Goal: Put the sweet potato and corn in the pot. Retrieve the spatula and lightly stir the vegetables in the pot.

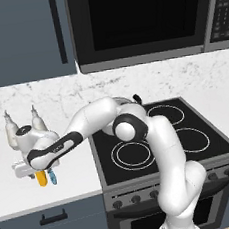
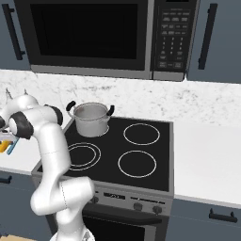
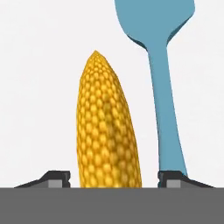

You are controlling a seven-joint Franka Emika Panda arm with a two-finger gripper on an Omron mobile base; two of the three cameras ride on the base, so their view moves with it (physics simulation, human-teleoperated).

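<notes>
Hand view: gripper (image 3: 114,177) spread, fingertips either side of the corn (image 3: 107,131), not touching. Spatula (image 3: 164,87) just beside corn, on white surface (image 3: 39,87).

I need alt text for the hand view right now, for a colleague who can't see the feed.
A yellow corn cob stands lengthwise between the two dark fingertips of the open gripper, on a white counter. Just beside it lies a light-blue spatula, its handle running to the other fingertip and its blade at the top of the picture.
</notes>
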